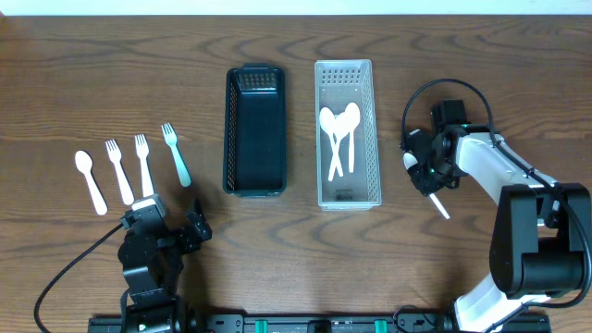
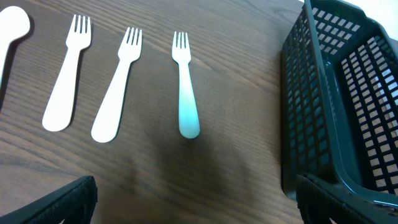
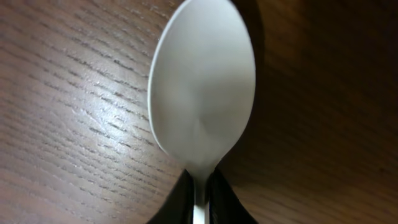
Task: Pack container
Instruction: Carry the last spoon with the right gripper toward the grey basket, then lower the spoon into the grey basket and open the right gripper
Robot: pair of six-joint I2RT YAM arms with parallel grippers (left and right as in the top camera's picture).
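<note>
Right gripper (image 3: 199,208): jaws pinched narrow on the neck of a white spoon (image 3: 202,93), bowl pointing away from the fingers over the table (image 3: 68,124). Cannot tell whether the bowl touches the wood. Overhead puts it just right of the clear bin (image 1: 377,139).

Handling (judgement): thin plastic, very light, stiff, smooth. A neck grip is slim and may let it pivot; the flat handle would be steadier.

Left gripper (image 2: 198,202): jaws wide apart, holding nothing, raised over the table.

Ahead of it, in a row and apart from each other: teal fork (image 2: 186,99), white forks (image 2: 118,87), loose spoon (image 1: 91,180).

Farther: black basket (image 1: 228,129), nothing visible in it, beside the clear bin holding three spoons (image 1: 338,139).

In the way: the bin's right wall stands between the held spoon and the others, so it must go over.
</note>
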